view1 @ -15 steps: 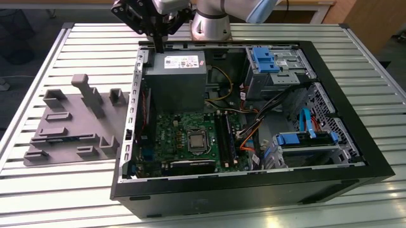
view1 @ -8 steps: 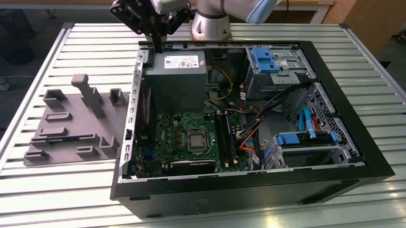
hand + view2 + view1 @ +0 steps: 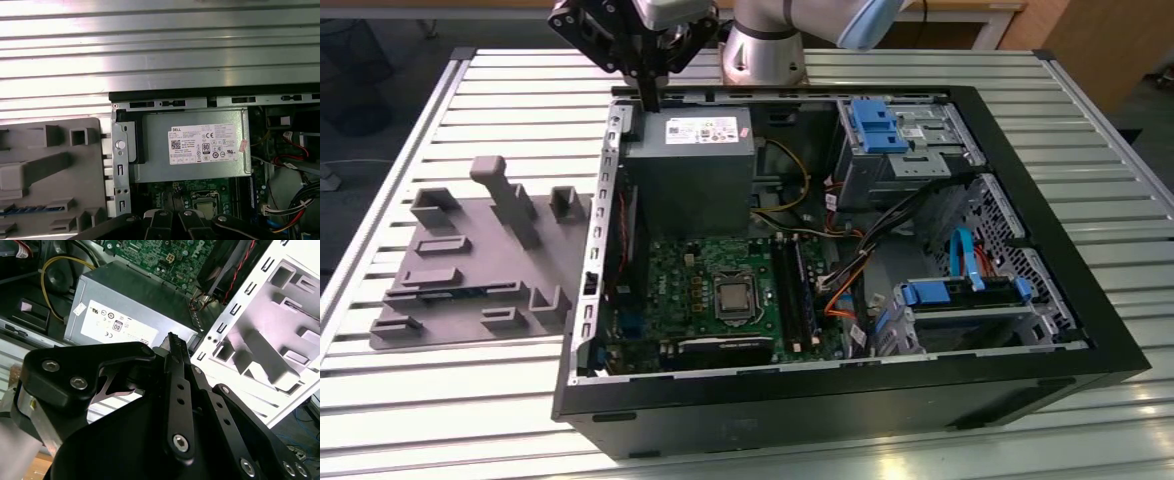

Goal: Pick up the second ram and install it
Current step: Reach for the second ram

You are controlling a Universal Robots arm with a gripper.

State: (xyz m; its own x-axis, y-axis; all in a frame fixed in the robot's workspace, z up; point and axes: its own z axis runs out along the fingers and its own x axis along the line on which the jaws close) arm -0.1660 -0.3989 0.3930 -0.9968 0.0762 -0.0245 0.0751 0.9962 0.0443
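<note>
While tool [image 3: 648, 100] hovers, thin blue ram [image 3: 480, 292], lying in grey holder [image 3: 460, 248]

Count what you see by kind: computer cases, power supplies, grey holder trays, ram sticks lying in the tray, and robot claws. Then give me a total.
Open computer case: 1
Power supply: 1
Grey holder tray: 1
Ram stick lying in the tray: 1
Claw: 1
Total: 5
</note>
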